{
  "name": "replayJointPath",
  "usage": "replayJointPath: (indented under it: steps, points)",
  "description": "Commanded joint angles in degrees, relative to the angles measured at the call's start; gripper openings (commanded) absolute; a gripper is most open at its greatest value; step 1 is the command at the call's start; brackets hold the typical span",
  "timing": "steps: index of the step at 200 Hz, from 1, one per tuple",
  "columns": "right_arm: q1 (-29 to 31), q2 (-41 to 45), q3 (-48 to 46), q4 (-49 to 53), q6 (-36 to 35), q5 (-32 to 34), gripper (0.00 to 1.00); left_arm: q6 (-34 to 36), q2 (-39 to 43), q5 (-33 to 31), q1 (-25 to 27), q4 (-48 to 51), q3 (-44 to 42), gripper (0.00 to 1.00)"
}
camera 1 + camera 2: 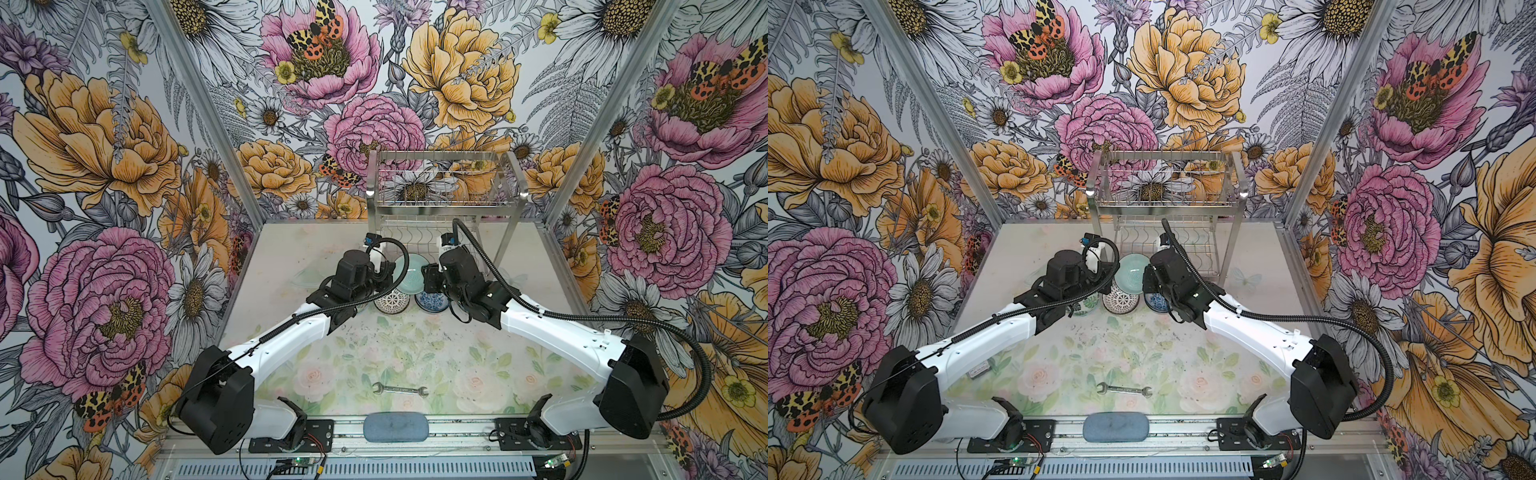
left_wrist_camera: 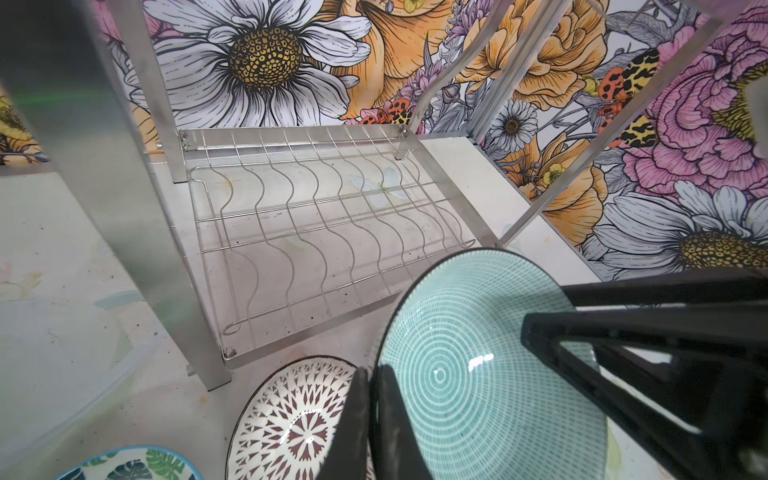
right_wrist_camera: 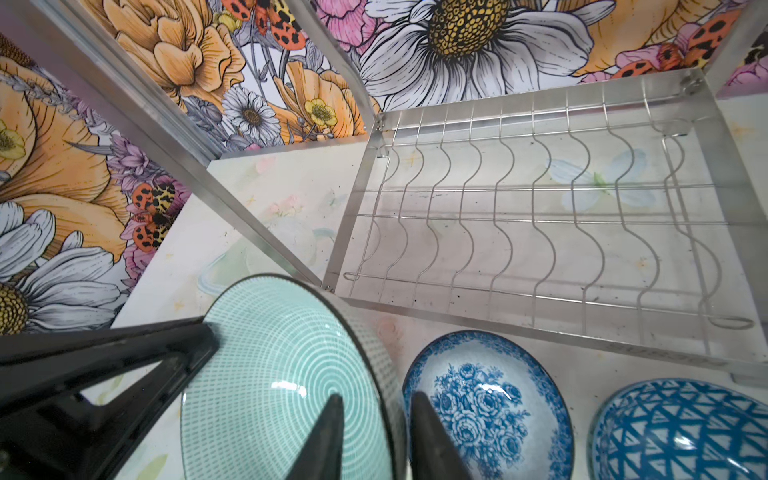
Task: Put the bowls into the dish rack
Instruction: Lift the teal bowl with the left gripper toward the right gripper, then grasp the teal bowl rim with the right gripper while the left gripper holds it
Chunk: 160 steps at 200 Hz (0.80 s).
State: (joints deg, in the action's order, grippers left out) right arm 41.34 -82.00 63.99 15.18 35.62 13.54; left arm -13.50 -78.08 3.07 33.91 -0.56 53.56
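Bowls [image 1: 390, 301]: none yet loaded in the dish rack [image 1: 444, 195]; the mint bowl [image 2: 478, 374], tilted before its lower tier, is rim-pinched by the left gripper [image 2: 371, 415] and straddled by the right gripper [image 3: 376, 415], clamping indeterminate.

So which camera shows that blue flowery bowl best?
The right wrist view: the blue floral bowl shows nearly whole, pattern clear. Both top views show only a part beneath the right arm; the left wrist view misses it.

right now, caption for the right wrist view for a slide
Right gripper straddles the rim of the mint bowl, blue flowered bowl alongside, dish rack beyond
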Motion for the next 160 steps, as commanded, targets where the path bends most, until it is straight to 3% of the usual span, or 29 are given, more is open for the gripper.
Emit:
replayJointPath:
  steps: [1,31,57,100,113,119,127,138,160]
  points:
    - [0.4,-1.9,1.5,1.9,2.2,2.8,0.25,0.0,-0.1,3.5,0.4,-6.4,2.7,0.0]
    - [0.4,-3.0,2.0,2.8,3.9,3.1,0.25,0.5,-0.5,4.9,0.4,-7.0,3.4,0.0]
    - [0.4,-1.8,1.1,2.8,5.2,4.8,0.0,0.5,-0.7,5.7,0.3,-6.3,4.3,0.0]
    - [0.5,2.6,0.9,4.4,2.5,10.0,0.0,0.0,-2.2,4.9,-0.4,-4.2,5.9,0.0]
    - [0.4,4.4,0.5,4.9,-0.1,12.4,0.0,0.9,-2.6,5.4,-0.9,-1.2,7.3,0.38]
    - [0.4,4.9,0.3,5.2,-1.7,13.9,0.0,2.1,-2.7,5.5,-1.0,0.8,8.4,0.62]
    - [0.4,5.6,0.0,5.2,-4.1,16.1,0.0,3.5,-2.6,4.0,-0.9,4.8,10.0,0.84]
    - [0.4,6.1,-0.5,5.2,-8.0,19.5,0.0,5.6,-2.2,1.8,-1.2,10.2,12.6,0.98]
    - [0.3,6.3,-1.0,4.4,-16.6,27.7,0.0,9.8,-0.7,-4.5,-1.5,19.9,16.2,0.99]
